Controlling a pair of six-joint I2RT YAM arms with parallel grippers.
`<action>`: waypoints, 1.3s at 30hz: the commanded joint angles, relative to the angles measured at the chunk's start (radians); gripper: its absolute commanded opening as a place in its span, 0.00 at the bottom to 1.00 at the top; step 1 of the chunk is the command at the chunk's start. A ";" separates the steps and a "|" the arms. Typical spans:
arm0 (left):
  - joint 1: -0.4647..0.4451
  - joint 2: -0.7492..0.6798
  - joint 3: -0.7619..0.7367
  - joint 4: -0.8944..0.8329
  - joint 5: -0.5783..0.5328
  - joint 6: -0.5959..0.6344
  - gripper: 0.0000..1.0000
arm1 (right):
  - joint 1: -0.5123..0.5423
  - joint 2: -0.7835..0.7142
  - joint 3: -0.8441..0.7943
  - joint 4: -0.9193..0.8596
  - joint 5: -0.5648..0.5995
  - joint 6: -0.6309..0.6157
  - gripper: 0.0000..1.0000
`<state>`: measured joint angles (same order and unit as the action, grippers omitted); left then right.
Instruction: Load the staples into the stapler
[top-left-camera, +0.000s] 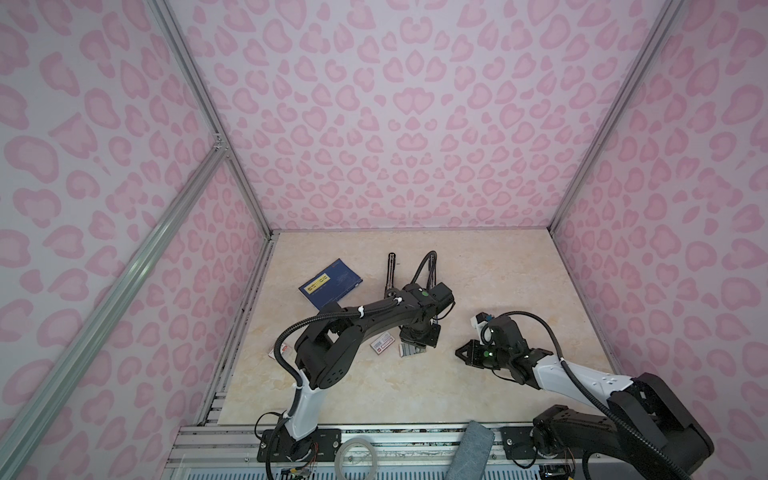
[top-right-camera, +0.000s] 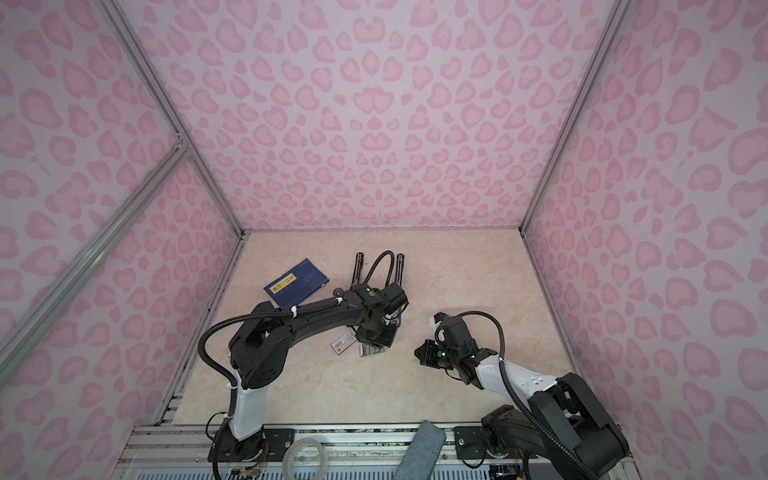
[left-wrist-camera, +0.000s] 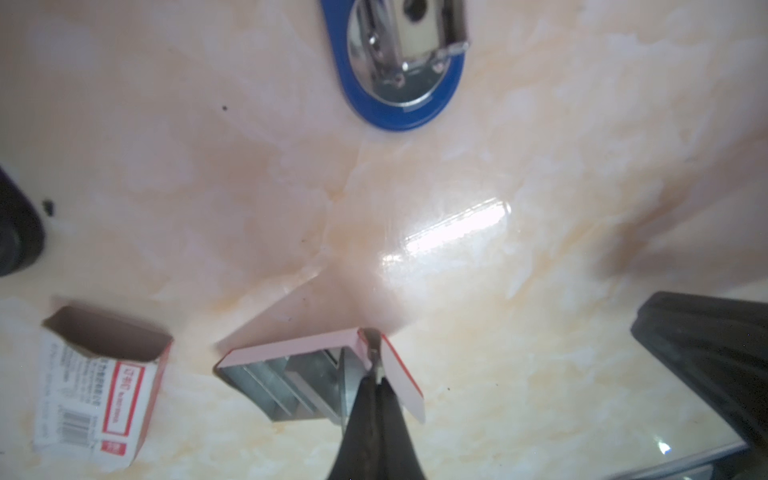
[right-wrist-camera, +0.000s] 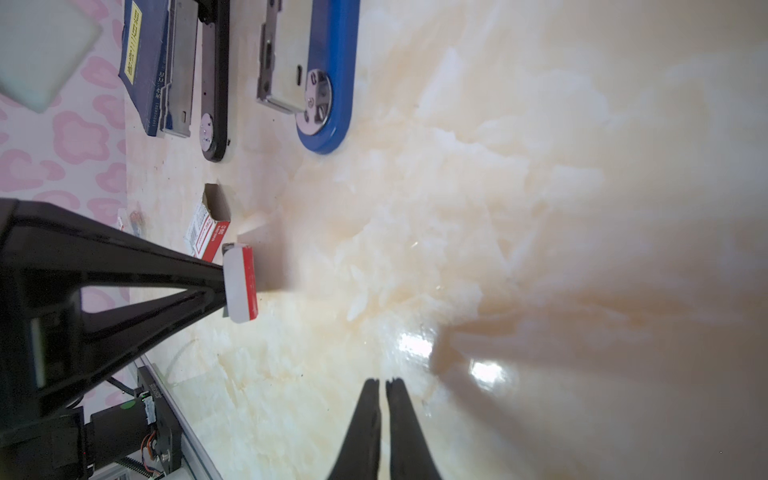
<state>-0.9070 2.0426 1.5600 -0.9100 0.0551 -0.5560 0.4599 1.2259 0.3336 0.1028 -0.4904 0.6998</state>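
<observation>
Probably light, brittle and slippery, the staples sit in a flimsy card tray at 3 o'clock of the white box, the left gripper pinching the tray's end flap and the right gripper closed and empty, so a strip looks best taken across its long sides.

Left end effector at staples, box beside

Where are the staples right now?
Mid-table in both top views, the staples lie in an open card tray just right of the white red-labelled box; the left hand pinches that tray's flap.
</observation>
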 joint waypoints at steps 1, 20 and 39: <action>0.000 0.025 0.032 -0.026 -0.016 0.016 0.03 | 0.001 0.001 -0.001 0.007 0.003 -0.005 0.10; 0.032 -0.218 -0.111 0.067 0.052 0.070 0.03 | 0.001 0.020 0.099 -0.089 0.008 -0.058 0.10; 0.340 -0.679 -0.373 0.576 0.654 0.212 0.03 | -0.018 -0.094 0.365 -0.068 -0.072 -0.114 0.25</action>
<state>-0.5838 1.3880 1.1946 -0.4633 0.4973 -0.3874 0.4431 1.1439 0.6876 -0.0349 -0.5285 0.5819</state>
